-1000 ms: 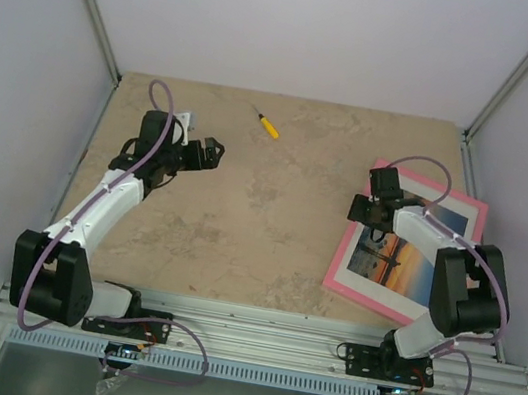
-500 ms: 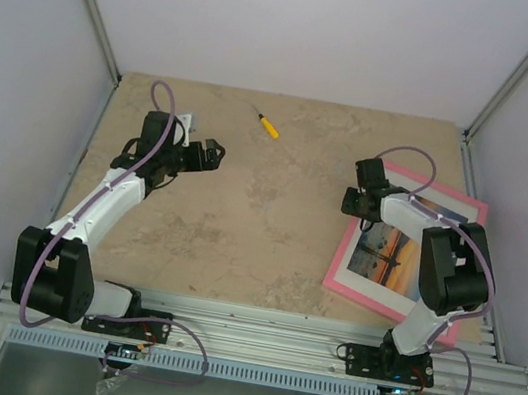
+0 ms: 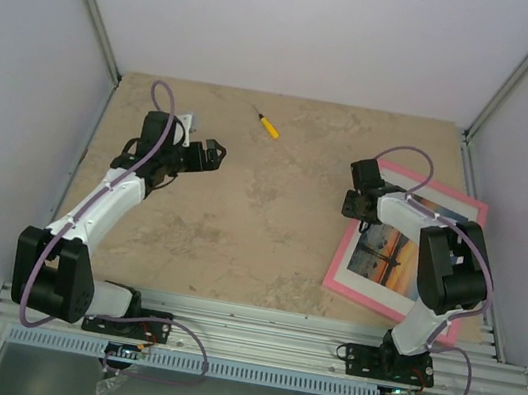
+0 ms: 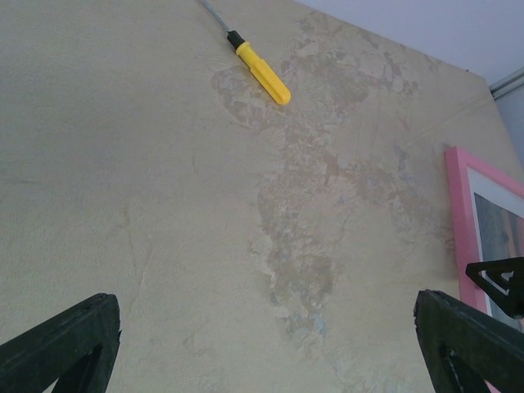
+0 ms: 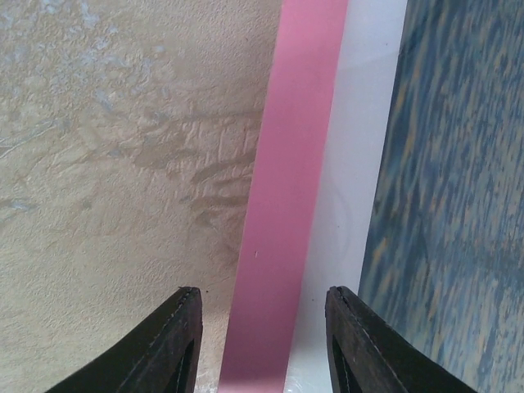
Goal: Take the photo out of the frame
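Observation:
The pink frame (image 3: 335,268) lies flat at the right of the table, holding the sunset photo (image 3: 390,259) inside a white mat (image 5: 360,164). My right gripper (image 3: 356,205) is low over the frame's upper left edge. In the right wrist view its jaws (image 5: 264,344) straddle the pink rail (image 5: 291,205). A gap shows on each side, so it is open and holds nothing. The photo's blue part (image 5: 450,205) lies just to the right of the jaws. My left gripper (image 3: 213,152) hovers wide open over bare table at the left (image 4: 270,344).
A yellow-handled screwdriver (image 3: 269,125) lies at the back middle of the table, also in the left wrist view (image 4: 258,71). White walls enclose the table on three sides. A metal rail runs along the near edge (image 3: 261,334).
My right gripper has barely moved over the frame's left rail, and its jaws have narrowed. The left arm has not moved.

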Controlling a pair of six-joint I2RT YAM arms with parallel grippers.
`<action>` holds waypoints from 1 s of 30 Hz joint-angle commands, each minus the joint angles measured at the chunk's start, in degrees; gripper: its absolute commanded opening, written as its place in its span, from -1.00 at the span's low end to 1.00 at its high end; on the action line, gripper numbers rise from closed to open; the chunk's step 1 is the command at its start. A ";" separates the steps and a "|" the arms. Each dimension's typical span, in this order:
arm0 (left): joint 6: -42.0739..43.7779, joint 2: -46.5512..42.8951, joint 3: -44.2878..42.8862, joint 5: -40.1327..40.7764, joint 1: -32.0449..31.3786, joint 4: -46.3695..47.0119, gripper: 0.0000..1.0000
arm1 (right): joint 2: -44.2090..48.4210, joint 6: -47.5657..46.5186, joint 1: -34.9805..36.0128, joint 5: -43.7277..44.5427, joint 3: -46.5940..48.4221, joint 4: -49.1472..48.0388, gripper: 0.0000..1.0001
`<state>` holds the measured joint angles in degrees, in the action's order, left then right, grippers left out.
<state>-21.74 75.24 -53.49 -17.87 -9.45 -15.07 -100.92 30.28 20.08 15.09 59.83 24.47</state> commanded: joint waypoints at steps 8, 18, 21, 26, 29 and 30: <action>-0.55 0.24 -1.30 -2.02 -0.21 -0.37 0.99 | -2.73 -0.47 1.00 -0.92 -0.64 -1.46 -0.38; -0.77 0.93 -1.44 -2.79 -0.24 -0.66 0.99 | -2.12 -3.94 5.59 -2.16 1.66 -0.90 -0.83; -0.77 1.24 -1.51 -2.62 -0.20 -0.83 0.99 | -0.26 -6.43 7.34 -2.95 1.25 -0.54 -0.92; -0.80 1.95 -1.77 -2.26 -0.20 -1.41 0.99 | 4.49 -12.41 10.35 -5.35 -1.35 -1.68 -0.99; -1.03 2.72 -2.10 -2.38 -0.17 -1.83 0.99 | 7.36 -17.51 12.84 -6.35 -2.51 -2.93 -0.99; -1.16 2.97 -2.14 -2.43 -0.18 -1.97 0.99 | 8.23 -19.19 13.67 -6.75 -2.96 -3.54 -0.99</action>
<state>-22.41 77.25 -53.71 -19.64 -9.45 -15.75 -98.13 20.62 30.68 10.61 57.39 24.60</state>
